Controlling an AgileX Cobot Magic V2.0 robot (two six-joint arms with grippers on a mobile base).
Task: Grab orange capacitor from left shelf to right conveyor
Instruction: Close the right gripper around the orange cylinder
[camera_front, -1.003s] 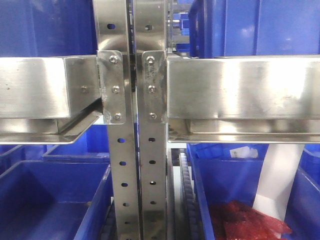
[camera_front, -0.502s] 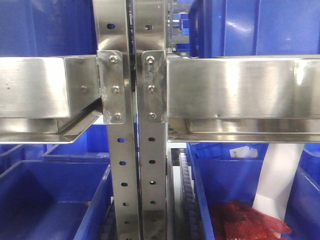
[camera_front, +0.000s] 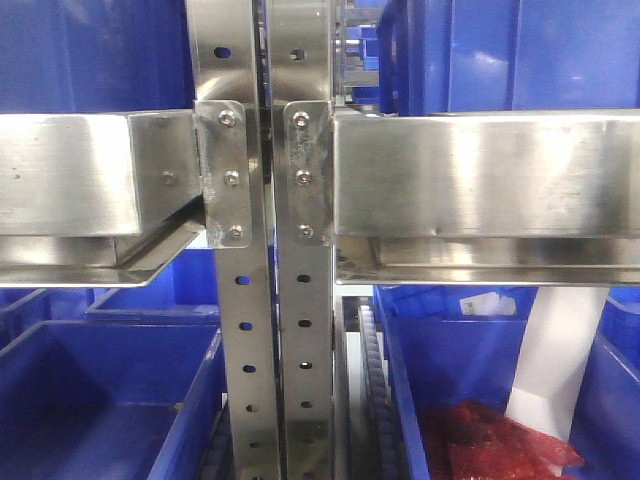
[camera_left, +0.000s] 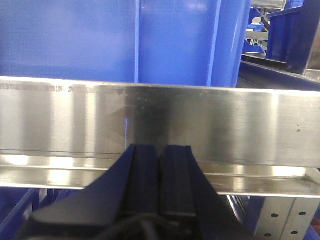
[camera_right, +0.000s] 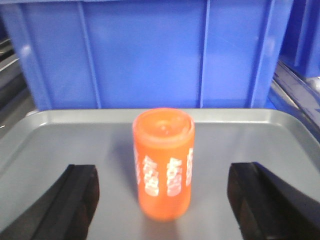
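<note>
The orange capacitor (camera_right: 163, 162), a cylinder with white print, stands upright on a grey metal tray (camera_right: 60, 135) in the right wrist view. My right gripper (camera_right: 165, 187) is open wide, its two dark fingers to either side of the capacitor and apart from it. My left gripper (camera_left: 160, 165) is shut and empty, its dark fingers pressed together just in front of a steel shelf rail (camera_left: 250, 125). Neither gripper nor the capacitor shows in the front view.
A blue bin wall (camera_right: 150, 55) rises right behind the tray. In the front view steel uprights (camera_front: 265, 330) and shelf rails (camera_front: 480, 180) fill the middle, with blue bins (camera_front: 100, 400) below; the right bin holds red packets (camera_front: 490, 440). Blue bins (camera_left: 125, 40) stand above the left rail.
</note>
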